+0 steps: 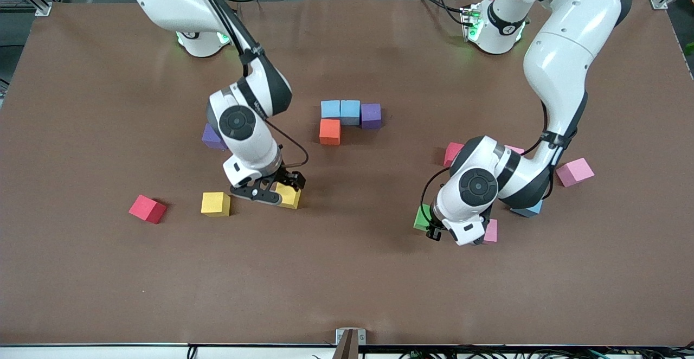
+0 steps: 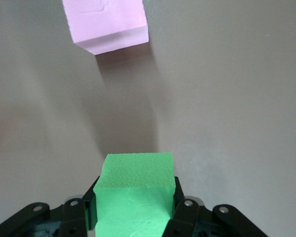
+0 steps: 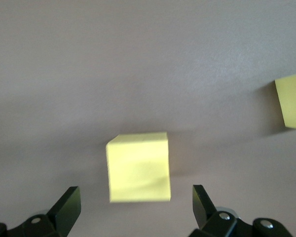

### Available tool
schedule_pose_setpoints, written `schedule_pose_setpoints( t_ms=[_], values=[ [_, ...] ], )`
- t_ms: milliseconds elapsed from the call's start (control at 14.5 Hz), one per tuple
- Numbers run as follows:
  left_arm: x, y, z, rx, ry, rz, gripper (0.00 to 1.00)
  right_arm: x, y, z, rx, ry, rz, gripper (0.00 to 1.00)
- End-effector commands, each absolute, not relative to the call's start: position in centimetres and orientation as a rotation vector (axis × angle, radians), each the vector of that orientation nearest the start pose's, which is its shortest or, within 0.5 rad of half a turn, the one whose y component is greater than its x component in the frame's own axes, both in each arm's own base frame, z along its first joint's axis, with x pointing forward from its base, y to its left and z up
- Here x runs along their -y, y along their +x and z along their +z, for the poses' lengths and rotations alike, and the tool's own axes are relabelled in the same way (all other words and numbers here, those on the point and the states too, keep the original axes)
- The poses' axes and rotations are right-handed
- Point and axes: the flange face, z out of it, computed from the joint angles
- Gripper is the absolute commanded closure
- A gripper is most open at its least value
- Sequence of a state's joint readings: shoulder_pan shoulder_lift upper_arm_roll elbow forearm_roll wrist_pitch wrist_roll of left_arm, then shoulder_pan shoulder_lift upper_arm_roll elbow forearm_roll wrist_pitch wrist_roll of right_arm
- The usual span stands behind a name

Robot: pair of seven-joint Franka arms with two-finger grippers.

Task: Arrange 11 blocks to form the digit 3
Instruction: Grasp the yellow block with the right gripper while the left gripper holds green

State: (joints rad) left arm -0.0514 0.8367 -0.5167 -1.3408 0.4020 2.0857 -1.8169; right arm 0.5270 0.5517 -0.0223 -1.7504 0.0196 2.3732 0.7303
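Green block (image 2: 134,190) between left-gripper (image 2: 134,207) fingers, seemingly.

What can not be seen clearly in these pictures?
- Front view: the blue foam cube is mostly hidden under the left arm.
- Front view: the purple foam cube is partly hidden by the right arm.
- Left wrist view: the pink foam cube is cut off by the edge.

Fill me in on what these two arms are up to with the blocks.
They are building a digit 3 from foam blocks. So far two blue blocks, a purple block and an orange block sit together mid-table. The left gripper is shut on a green block, with a pink block lying close by. The right gripper hangs open above a yellow block, not yet gripping it.
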Motion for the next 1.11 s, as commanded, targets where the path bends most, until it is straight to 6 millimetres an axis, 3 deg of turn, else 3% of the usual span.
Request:
schedule_pose_setpoints(
  t_ms=[0,138,484,691,968,1037],
  values=[
    [29.9,67.0,33.0,1.777,-2.646,-0.022,0.8,-33.8,60.0,23.5,-0.336,-3.091,-0.077,0.0],
    [30.2,66.6,34.8,1.766,-2.653,-0.04,0.78,-33.7,60.0,22.9,-0.343,-3.094,-0.069,0.0],
    [29.5,64.7,42.2,1.672,-2.653,-0.114,0.8,-33.9,59.6,22.5,-0.343,-3.098,-0.056,0.0],
    [27.6,64.7,45.2,1.737,-2.659,-0.082,0.8,-33.1,59.9,22.4,-0.36,-3.102,-0.047,0.25],
    [27.3,64.5,44.8,1.727,-2.633,-0.061,0.8,-33.1,59.8,22.4,-0.365,-3.103,-0.04,0.64],
    [27.3,64.4,44.7,1.724,-2.623,-0.054,0.8,-33.1,59.8,22.3,-0.365,-3.105,-0.037,0.79]
  ],
)
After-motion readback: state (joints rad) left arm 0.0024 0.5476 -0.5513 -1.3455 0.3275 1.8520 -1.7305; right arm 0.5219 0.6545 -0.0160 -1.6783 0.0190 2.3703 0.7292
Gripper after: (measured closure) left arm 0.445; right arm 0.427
